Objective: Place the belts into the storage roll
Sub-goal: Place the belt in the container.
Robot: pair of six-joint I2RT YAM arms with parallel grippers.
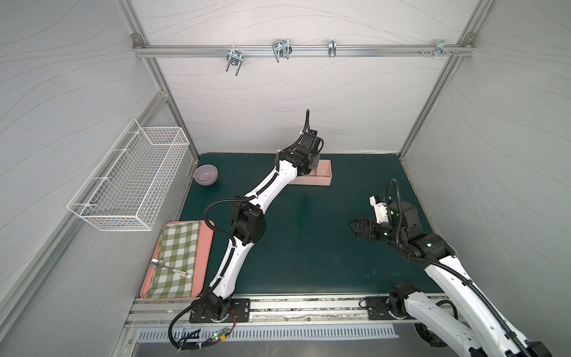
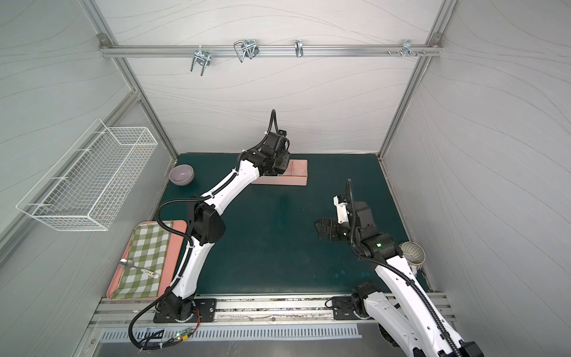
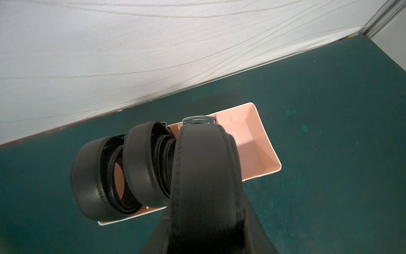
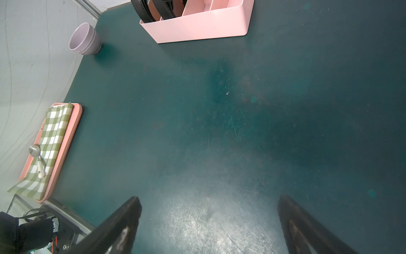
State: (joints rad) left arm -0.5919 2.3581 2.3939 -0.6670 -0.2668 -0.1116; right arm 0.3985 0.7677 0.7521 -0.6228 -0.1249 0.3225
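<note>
Left tool (image 1: 310,167) is right over the storage roll (image 1: 318,182) at the back of the bench (image 1: 309,247), and the wrist view tells the story: it's pinching the third belt (image 3: 204,176), a tight black coil, with the silver buckle (image 3: 198,119) on the coil's far side. That coil hangs over the roll's middle stretch; whether it touches the dividers, I can't tell.

Two belts are home already. The first belt (image 3: 87,176) stands on edge in the end compartment on the side of the lilac bowl (image 1: 205,174). The second belt (image 3: 140,167) stands in the compartment next to it, so the coils are side by side. The compartment at the roll's opposite end shows bare pink floor.

Right tool (image 1: 360,228) is well apart from the roll, out over open green bench. Its jaws are spread wide, and only bench surface shows between its fingers (image 4: 123,224).

The bowl stands apart from the roll, beyond that belt-filled end.
</note>
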